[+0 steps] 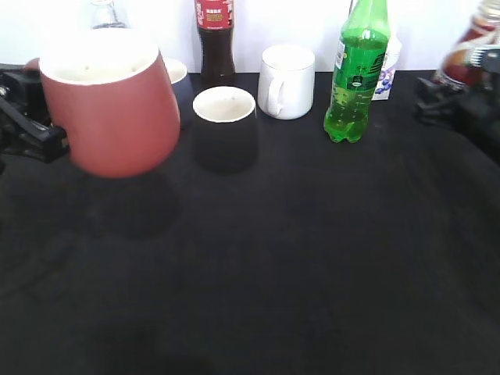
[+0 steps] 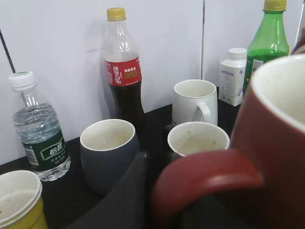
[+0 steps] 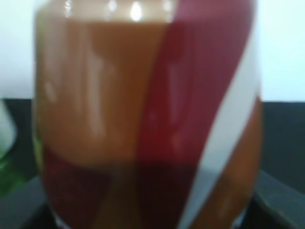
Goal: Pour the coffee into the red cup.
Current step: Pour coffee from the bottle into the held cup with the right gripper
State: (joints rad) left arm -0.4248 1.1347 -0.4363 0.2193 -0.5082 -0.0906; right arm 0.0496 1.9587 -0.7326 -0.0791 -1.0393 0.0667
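Observation:
The red cup (image 1: 109, 109) hangs above the black table (image 1: 312, 258) at the left, slightly tilted, white inside. My left gripper (image 1: 23, 129) is shut on its handle. In the left wrist view the cup (image 2: 276, 143) fills the right side, and the gripper (image 2: 167, 205) grips the handle. The coffee bottle (image 1: 469, 47) with its red-white-brown label is at the far right edge, held off the table in my right gripper (image 1: 461, 101). It fills the right wrist view (image 3: 147, 119), blurred, and the jaws (image 3: 152, 214) are mostly hidden behind it.
At the back stand a cola bottle (image 1: 215, 39), a black cup (image 1: 225, 129), a white mug (image 1: 287, 80), a green soda bottle (image 1: 358, 70) and a small white bottle (image 1: 388, 66). A water bottle (image 2: 40, 129), grey cup (image 2: 108, 155) and yellow paper cup (image 2: 19, 200) are at the back left.

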